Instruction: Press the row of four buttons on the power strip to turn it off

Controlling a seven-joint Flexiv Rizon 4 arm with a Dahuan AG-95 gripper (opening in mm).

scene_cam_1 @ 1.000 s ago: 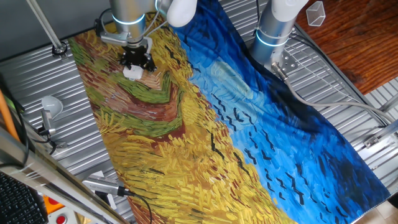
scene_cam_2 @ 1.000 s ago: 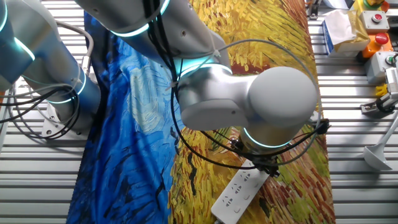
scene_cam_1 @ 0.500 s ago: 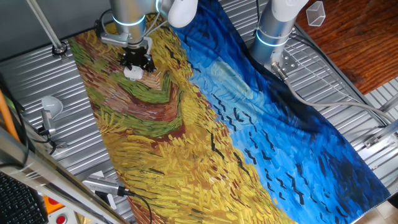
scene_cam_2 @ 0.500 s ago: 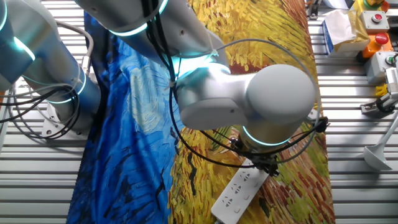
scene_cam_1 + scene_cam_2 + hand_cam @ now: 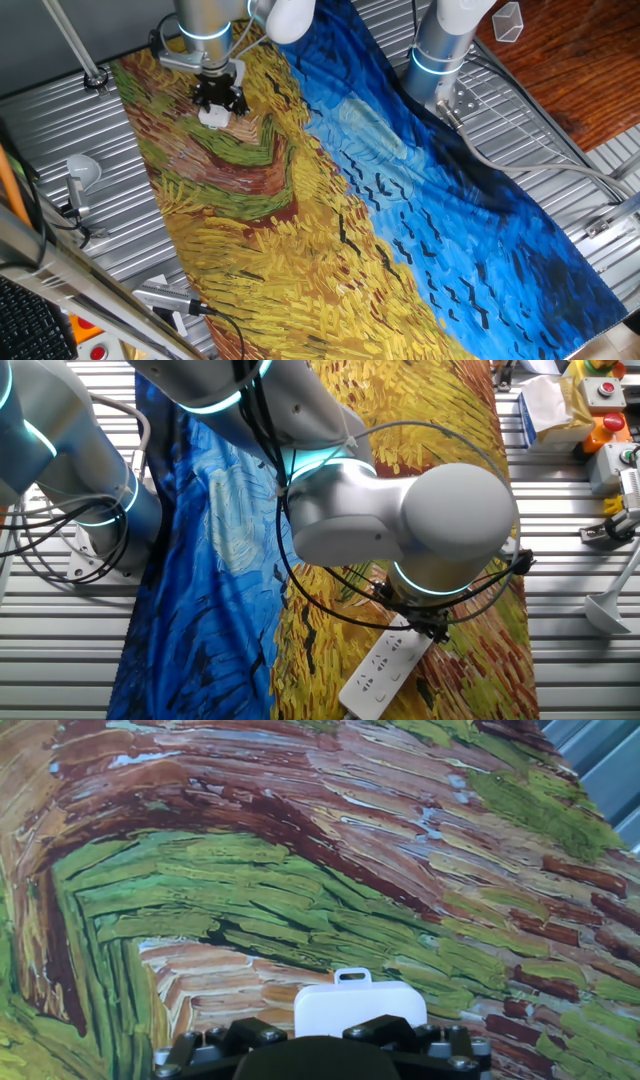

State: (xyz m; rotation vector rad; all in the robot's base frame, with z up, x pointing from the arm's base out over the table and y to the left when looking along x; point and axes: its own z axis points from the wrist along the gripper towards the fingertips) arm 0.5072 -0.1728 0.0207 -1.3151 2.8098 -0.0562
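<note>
The power strip (image 5: pixel 384 664) is a white oblong bar lying on the painted cloth. Faint grey marks run along its top face, and I cannot pick out the four buttons among them. In one fixed view only its white end (image 5: pixel 212 117) shows below the black gripper (image 5: pixel 220 97). The other fixed view has the gripper (image 5: pixel 425 625) right over the strip's upper end, mostly hidden by the big arm joint. In the hand view the strip's rounded end (image 5: pixel 360 1004) pokes out just beyond the gripper's black body. No view shows the fingertips.
The Van Gogh-style cloth (image 5: pixel 330 200) covers the table's middle. A pale ladle lies at the left on the metal slats. A second arm base (image 5: pixel 440 50) and a clear cup (image 5: pixel 508 20) are at the back right. Boxes and a red button (image 5: pixel 600 400) sit by the cloth's edge.
The arm has shifted only very slightly over the strip's end. The power strip lies where it was.
</note>
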